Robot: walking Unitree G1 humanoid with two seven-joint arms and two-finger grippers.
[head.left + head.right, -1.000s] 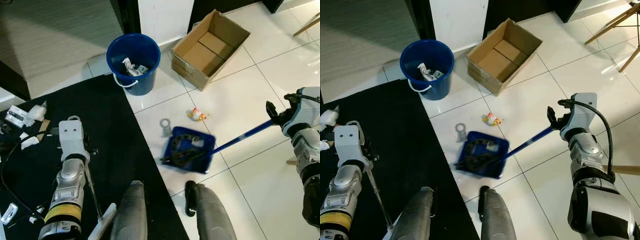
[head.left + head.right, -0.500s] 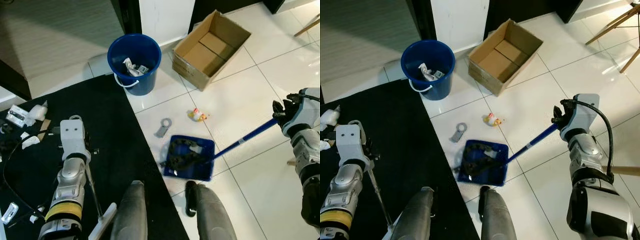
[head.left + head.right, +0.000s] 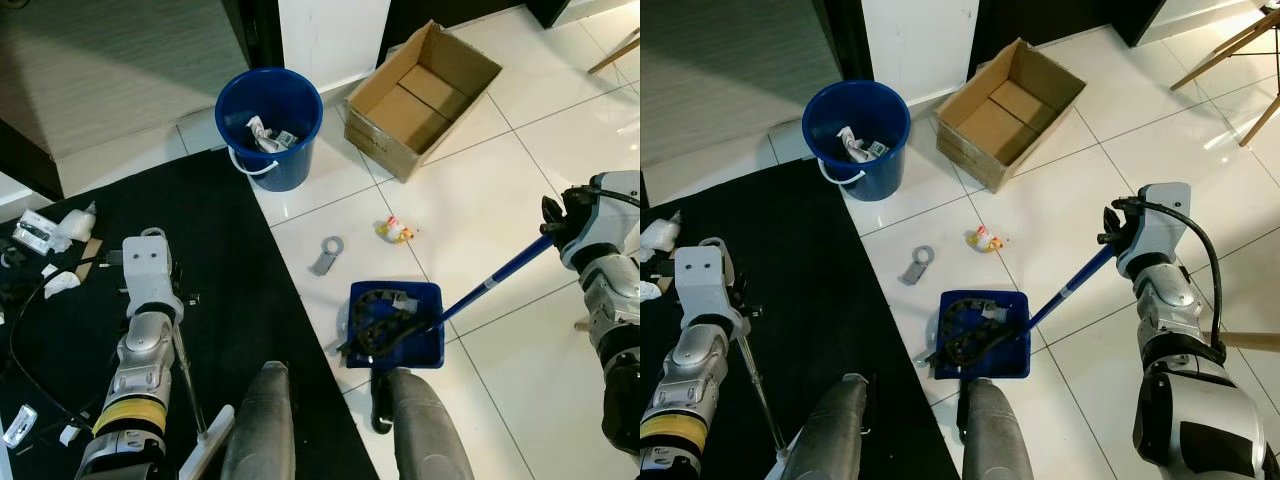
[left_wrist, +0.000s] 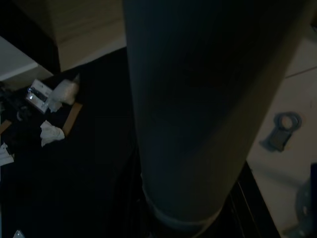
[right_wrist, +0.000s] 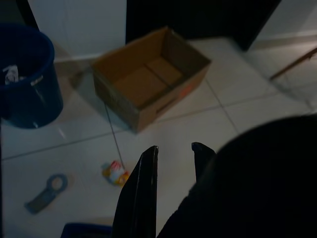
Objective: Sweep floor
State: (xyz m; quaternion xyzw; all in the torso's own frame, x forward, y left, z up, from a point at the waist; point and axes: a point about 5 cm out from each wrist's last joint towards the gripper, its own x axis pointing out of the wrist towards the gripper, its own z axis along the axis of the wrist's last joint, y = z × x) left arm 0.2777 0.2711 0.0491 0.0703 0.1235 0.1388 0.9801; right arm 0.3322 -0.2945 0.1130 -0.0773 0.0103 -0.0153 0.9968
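Two bits of trash lie past the dustpan [image 3: 983,335]: a grey ring [image 3: 916,266] and a small wrapper [image 3: 984,240]. The right gripper [image 3: 1110,232] clamps the dustpan's blue pole [image 3: 1072,288], which slants down toward the pan. The left gripper [image 3: 190,390] is over the black mat.

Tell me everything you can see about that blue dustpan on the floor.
The blue dustpan looks like plastic, a shallow square tray lying flat on the white tile just in front of the robot's feet, beside the black mat. A tangle of black cord-like debris and a pale scrap sit inside. Its long blue handle slants up to the right gripper, which holds its top end.
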